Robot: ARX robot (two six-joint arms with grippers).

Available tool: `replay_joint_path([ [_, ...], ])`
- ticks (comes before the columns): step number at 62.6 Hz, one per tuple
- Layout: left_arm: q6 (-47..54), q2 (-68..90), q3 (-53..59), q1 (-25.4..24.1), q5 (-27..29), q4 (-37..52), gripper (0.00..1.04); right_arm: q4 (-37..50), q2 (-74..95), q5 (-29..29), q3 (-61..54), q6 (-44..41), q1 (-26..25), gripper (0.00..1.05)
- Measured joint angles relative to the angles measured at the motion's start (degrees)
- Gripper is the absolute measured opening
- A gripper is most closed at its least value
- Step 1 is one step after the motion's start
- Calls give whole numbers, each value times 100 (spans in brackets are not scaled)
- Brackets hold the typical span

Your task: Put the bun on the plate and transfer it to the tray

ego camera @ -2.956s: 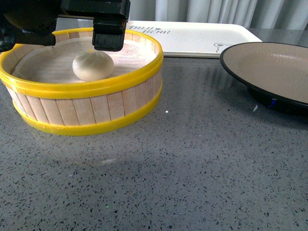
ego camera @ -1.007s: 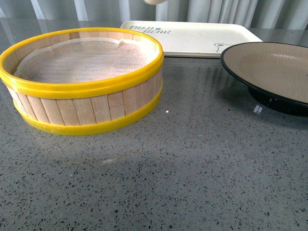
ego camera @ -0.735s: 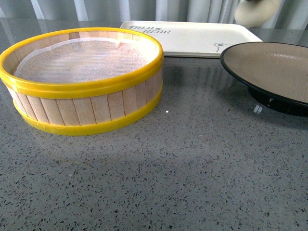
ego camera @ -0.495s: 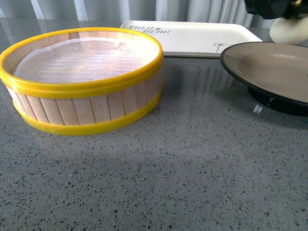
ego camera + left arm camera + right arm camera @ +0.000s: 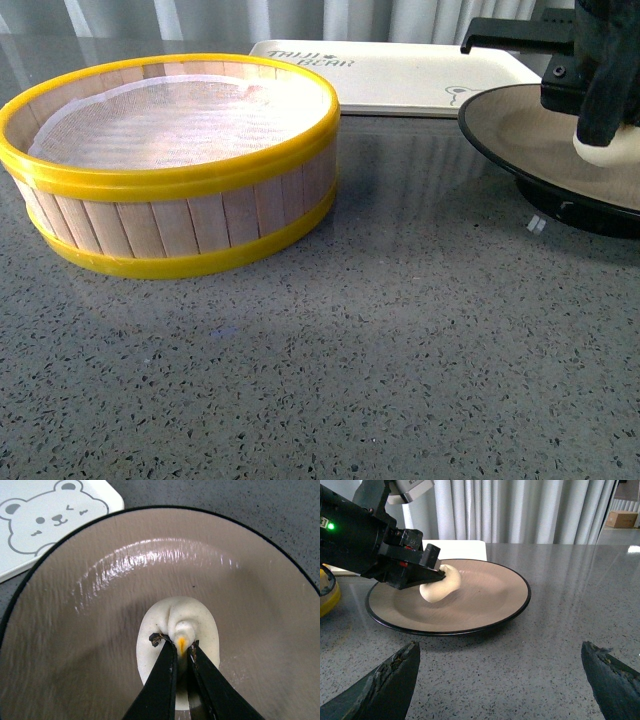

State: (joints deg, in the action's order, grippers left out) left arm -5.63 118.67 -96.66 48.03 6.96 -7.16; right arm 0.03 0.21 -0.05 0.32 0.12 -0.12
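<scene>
left gripper (image 5: 182,654) has the bun (image 5: 167,625) pinched by its pleated topknot, jaws nearly closed right at the little yellow dot. the bun's low over the middle of the plate (image 5: 100,605). from the right wrist view it looks tipped sideways and about touching the dish, but i can't say it's fully resting. right gripper (image 5: 500,650) is spread wide with nothing in it, low beside the plate.

my take on doing this bit well: get the bun's weight properly onto the plate before letting go, open slowly so the soft dough doesn't stick to a finger and get dragged, then lift straight up. it's leaning, so it may roll a bit once freed, but the shallow dish should catch it.

materials: bun is soft, matte and doughy, bunched where it's pinched. plate inside is smooth tan with some sheen and a glossy black rim, so probably slippery. tray (image 5: 400,75) behind is flat cream plastic with a bear print. counter (image 5: 350,350) is speckled grey stone.
</scene>
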Motion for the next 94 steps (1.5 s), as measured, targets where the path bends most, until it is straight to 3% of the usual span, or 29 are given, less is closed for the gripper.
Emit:
replay_joint_path([
  [22,111,17,22,131,57,0,5,0,0,0,0,0,0,96],
  [46,-59,17,-2,22,-98,-46,62,0,0,0,0,0,0,96],
  [58,-354,-131,-28,-240,-254,-74,100,0,0,0,0,0,0,96],
  [73,-544,-1281,568,-774,-365,179,98,0,0,0,0,2,0,96],
  [94,-787,-4264,3379,-2236,-35,448,98,0,0,0,0,0,0,96],
])
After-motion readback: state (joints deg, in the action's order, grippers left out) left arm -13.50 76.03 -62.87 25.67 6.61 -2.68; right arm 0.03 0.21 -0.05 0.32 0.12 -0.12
